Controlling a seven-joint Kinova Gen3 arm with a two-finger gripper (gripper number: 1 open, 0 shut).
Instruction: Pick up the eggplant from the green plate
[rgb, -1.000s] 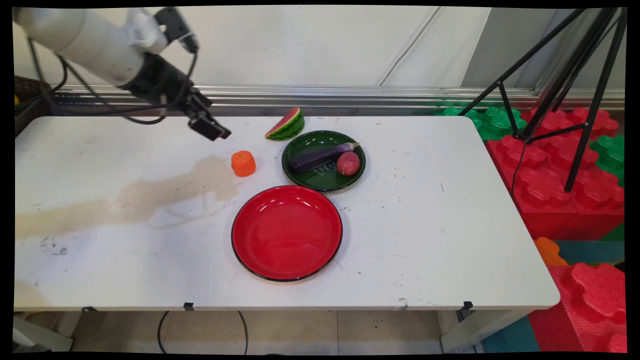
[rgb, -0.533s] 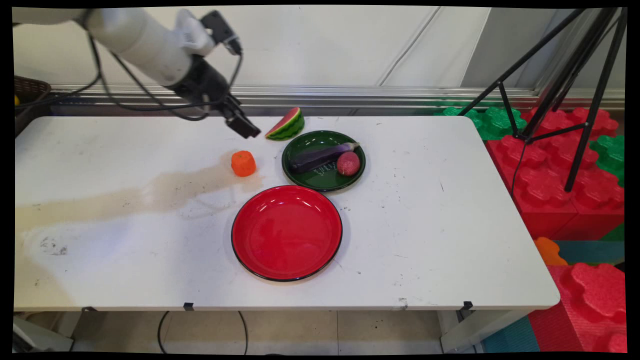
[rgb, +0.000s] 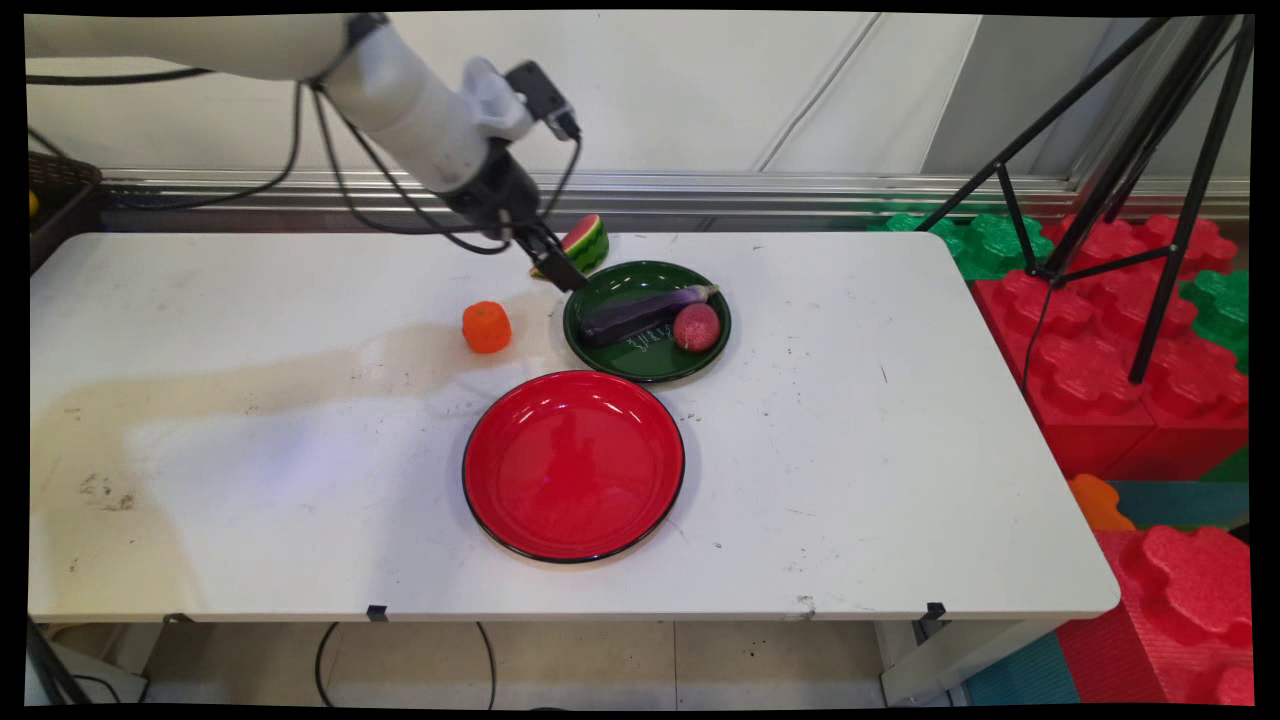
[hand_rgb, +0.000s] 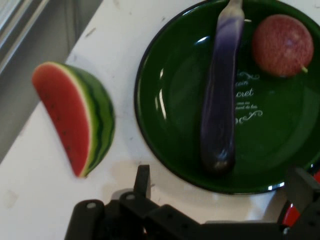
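Green plate (hand_rgb: 165, 100): glossy, enamel-like, reflective. Red plate (rgb: 573, 465): same high gloss. Eggplant (hand_rgb: 220, 105): smooth, shiny plastic look. Lychee (hand_rgb: 282, 44): rough, pebbled, matt. Watermelon slice (hand_rgb: 75, 117): matt. Table (rgb: 900, 450): white, matt, scuffed and stained.

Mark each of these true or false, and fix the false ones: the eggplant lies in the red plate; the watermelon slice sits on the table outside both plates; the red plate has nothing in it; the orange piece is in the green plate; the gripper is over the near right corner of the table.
1. The eggplant lies in the red plate. False: it lies in the green plate, next to a red round fruit.
2. The watermelon slice sits on the table outside both plates. True.
3. The red plate has nothing in it. True.
4. The orange piece is in the green plate. False: it stands on the table, left of that plate.
5. The gripper is over the near right corner. False: it is toward the far side, between the watermelon slice and the green plate's rim.
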